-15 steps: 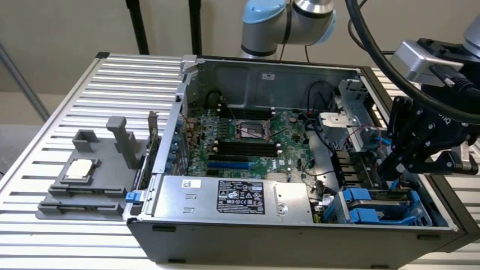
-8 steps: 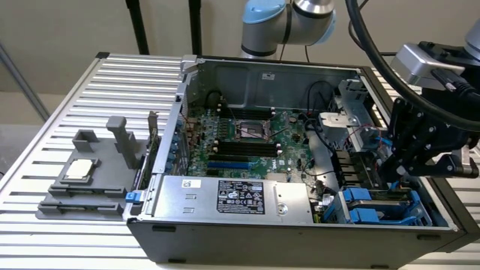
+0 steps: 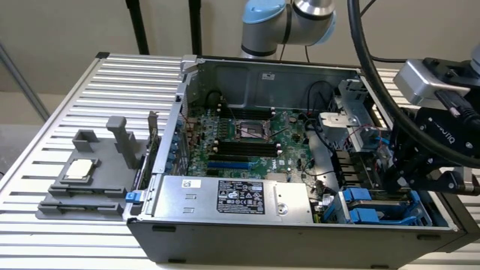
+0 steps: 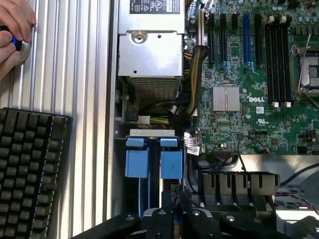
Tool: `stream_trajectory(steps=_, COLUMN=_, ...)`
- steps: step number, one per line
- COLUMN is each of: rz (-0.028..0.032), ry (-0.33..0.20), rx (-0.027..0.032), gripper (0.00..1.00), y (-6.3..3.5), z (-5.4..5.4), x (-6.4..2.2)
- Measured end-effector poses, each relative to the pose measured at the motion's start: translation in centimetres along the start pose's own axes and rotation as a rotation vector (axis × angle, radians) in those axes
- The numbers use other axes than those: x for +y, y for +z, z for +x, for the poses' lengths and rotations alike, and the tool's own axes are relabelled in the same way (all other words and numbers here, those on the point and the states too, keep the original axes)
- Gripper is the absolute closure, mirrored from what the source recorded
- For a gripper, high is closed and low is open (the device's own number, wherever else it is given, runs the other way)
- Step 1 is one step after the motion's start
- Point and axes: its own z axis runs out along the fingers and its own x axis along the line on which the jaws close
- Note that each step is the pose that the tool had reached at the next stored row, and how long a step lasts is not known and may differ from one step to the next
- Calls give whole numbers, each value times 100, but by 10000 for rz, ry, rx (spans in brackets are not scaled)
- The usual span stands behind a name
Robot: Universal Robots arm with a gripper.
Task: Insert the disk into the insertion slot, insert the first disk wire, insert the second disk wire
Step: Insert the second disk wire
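- The open computer case [image 3: 300, 169] lies on its side on a slatted metal table [image 3: 67, 112], and the arm reaches down into the case at the exterior view's right
- The gripper [image 3: 408, 174] hangs low over the case corner nearest the camera on that side, just above the blue plastic drive cage [image 3: 375, 208]; its fingers are nearly closed
- In the wrist view the gripper [image 4: 174, 219] is a dark mass right at the blue cage, with the two blue latch tabs [image 4: 155, 159] just ahead of it
- The insertion slot [image 4: 149, 196] is the bay of that blue cage; something thin and blue runs down into it beneath the gripper, but I cannot tell whether that is the disk, because the gripper body covers it
- The silver power-supply box [image 3: 232, 197] with a black label sits along the case's near edge, beside the blue cage
- The green motherboard [image 3: 248, 140] fills the case floor, with bundled cables [image 4: 192, 84] running between the power supply and the board
- A grey fixture block [image 3: 82, 180] stands on the table near its edge at the exterior view's left, right beside the case
- A black keyboard [image 4: 30, 169] lies on the table beside the case, and a person's hand [image 4: 12, 30] rests on the table beyond it, fingers on a small round object
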Motion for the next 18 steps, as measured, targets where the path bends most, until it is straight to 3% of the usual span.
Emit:
stream_trajectory(steps=5, rz=108, ry=-51, rx=-199, gripper=83, y=55, z=31, x=25)
stream_trajectory(steps=9, rz=248, ry=-107, rx=-281, gripper=83, y=93, z=32, x=23)
stream_trajectory(steps=12, rz=319, ry=-144, rx=-325, gripper=83, y=118, z=32, x=21)
stream_trajectory(steps=18, rz=325, ry=-160, rx=-345, gripper=83, y=144, z=33, x=22)
